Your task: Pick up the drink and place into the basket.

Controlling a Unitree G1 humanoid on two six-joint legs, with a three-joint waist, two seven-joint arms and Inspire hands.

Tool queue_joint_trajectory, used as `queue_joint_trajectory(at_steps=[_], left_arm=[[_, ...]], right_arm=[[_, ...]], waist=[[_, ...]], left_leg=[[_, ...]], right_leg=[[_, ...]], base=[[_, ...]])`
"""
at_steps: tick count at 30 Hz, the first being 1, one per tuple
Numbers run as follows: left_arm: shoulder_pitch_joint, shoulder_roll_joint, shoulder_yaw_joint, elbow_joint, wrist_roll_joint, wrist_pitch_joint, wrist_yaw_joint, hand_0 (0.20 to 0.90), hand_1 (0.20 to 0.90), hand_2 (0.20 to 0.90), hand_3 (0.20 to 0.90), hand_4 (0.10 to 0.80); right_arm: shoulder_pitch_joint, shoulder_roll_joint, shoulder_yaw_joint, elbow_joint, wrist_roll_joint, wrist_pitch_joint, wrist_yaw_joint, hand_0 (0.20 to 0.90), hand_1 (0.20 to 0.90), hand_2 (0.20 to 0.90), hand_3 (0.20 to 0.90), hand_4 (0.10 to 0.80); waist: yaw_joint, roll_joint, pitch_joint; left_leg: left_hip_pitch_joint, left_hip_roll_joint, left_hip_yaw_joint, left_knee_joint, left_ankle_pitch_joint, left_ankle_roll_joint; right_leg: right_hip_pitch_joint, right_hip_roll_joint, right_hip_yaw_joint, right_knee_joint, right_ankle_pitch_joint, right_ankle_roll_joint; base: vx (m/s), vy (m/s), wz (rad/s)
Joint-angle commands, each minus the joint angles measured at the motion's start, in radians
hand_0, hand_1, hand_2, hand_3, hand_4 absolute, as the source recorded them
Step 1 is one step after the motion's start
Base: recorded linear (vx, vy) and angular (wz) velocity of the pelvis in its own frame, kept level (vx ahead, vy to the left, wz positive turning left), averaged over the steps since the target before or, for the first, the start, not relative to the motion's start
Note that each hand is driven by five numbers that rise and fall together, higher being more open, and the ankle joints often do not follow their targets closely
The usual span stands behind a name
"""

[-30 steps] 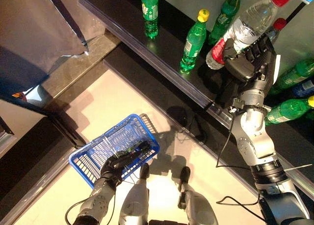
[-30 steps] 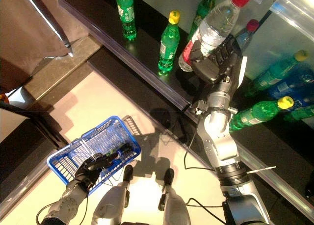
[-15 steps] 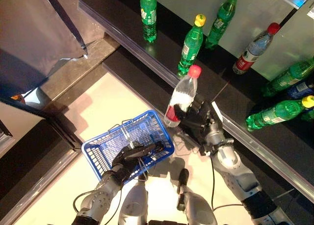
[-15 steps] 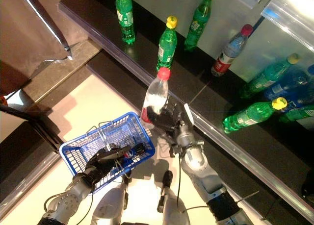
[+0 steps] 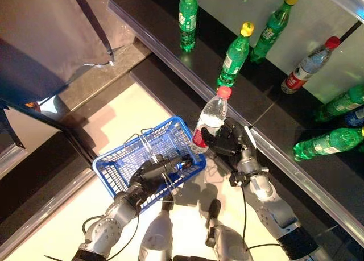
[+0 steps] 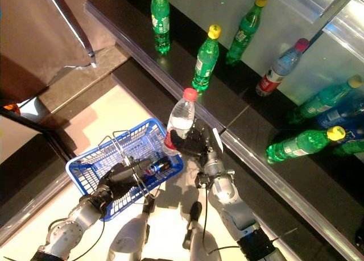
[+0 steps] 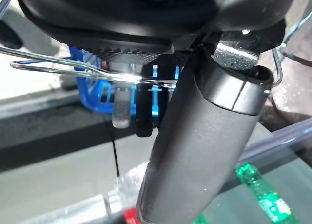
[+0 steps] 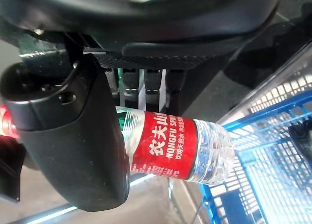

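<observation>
A clear water bottle [image 5: 209,120] with a red cap and red label stands upright in my right hand [image 5: 232,141], whose fingers and thumb are curled round its lower half [image 8: 165,143]. The bottle hangs just over the right rim of the blue wire basket [image 5: 128,165]. My left hand [image 5: 152,173] is shut on the basket's wire handles [image 7: 63,65] and holds it above the pale floor. In the right eye view the same bottle [image 6: 178,121] sits at the basket's [image 6: 96,170] near-right corner.
A dark counter [image 5: 170,50] runs across the back with three upright green bottles [image 5: 234,54] and another red-labelled water bottle [image 5: 307,66]. More green bottles [image 5: 330,141] stand at the right. A dark step [image 5: 34,175] borders the floor on the left.
My right hand with the bottle has shifted slightly closer to the basket's rim. The left hand has lifted the basket a little toward it. The camera has also shifted.
</observation>
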Motion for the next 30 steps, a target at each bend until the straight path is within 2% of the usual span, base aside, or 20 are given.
queue_joint_trajectory(at_steps=[1, 10, 17, 30], left_arm=[[-0.075, -0.042, -0.077, -0.338, -0.129, -0.042, -0.238, 0.300, 0.300, 0.300, 0.200, 0.100], [-0.109, -0.052, -0.155, -0.324, -0.152, -0.026, -0.251, 0.300, 0.300, 0.300, 0.200, 0.100], [-0.146, -0.062, -0.208, -0.317, -0.132, -0.030, -0.306, 0.300, 0.300, 0.300, 0.200, 0.100], [-0.178, -0.094, -0.244, -0.307, -0.113, -0.026, -0.342, 0.300, 0.300, 0.300, 0.200, 0.100]], right_arm=[[-0.099, 0.016, 0.056, -0.043, -0.021, -0.214, -0.007, 0.300, 0.300, 0.300, 0.200, 0.100], [-0.126, 0.049, 0.123, 0.023, -0.017, -0.222, -0.009, 0.300, 0.300, 0.300, 0.200, 0.100], [-0.161, 0.098, 0.197, 0.156, -0.060, -0.198, -0.013, 0.300, 0.300, 0.300, 0.200, 0.100], [-0.153, 0.175, 0.250, 0.419, -0.109, -0.151, -0.043, 0.300, 0.300, 0.300, 0.200, 0.100]], waist=[[-0.001, 0.057, -0.253], [0.005, 0.062, -0.256], [0.020, 0.068, -0.254], [0.039, 0.074, -0.253]], left_leg=[[-0.026, -0.028, -0.058, -0.012, 0.011, 0.022], [-0.022, -0.038, -0.065, -0.012, 0.010, 0.030], [-0.022, -0.047, -0.075, -0.020, 0.011, 0.037], [-0.030, -0.055, -0.085, -0.019, 0.010, 0.042]], right_leg=[[0.017, -0.013, -0.026, 0.143, -0.138, -0.017], [0.018, -0.028, -0.032, 0.145, -0.131, -0.008], [0.020, -0.038, -0.043, 0.142, -0.128, -0.004], [0.020, -0.049, -0.062, 0.142, -0.128, -0.006]], base=[[0.012, 0.035, 0.13], [0.029, 0.020, 0.06], [0.013, 0.016, 0.08], [0.004, 0.008, 0.05]])
